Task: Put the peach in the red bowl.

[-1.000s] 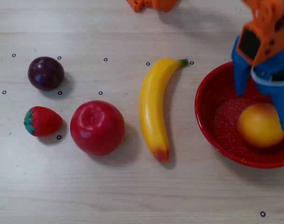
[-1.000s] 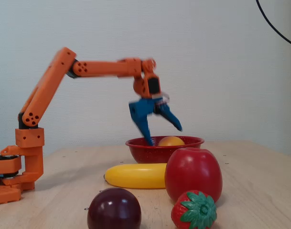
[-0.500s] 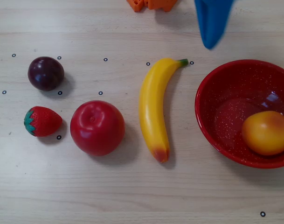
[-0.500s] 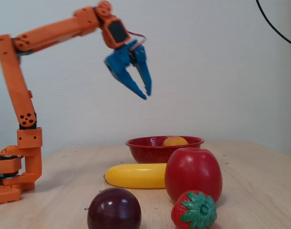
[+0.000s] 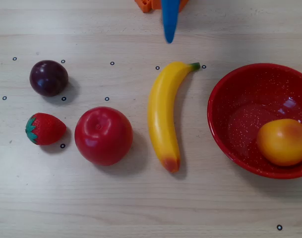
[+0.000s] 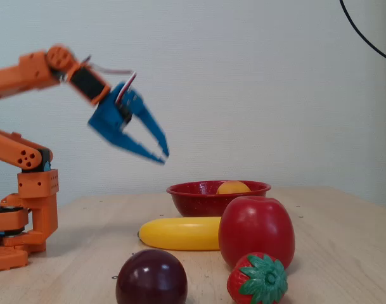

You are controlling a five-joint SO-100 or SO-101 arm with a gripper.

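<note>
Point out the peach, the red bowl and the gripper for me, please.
peach (image 5: 283,142): overhead view, middle of its orange top, inside the bowl.
red bowl (image 5: 250,94): overhead view, bare speckled inner wall.
gripper (image 6: 162,155): fixed view, between the blue fingertips, raised in the air, empty.

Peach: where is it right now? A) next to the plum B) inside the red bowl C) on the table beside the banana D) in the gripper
B: in the overhead view the peach lies inside the red bowl, while the fixed view shows the gripper open, empty and raised well above the table.
</note>
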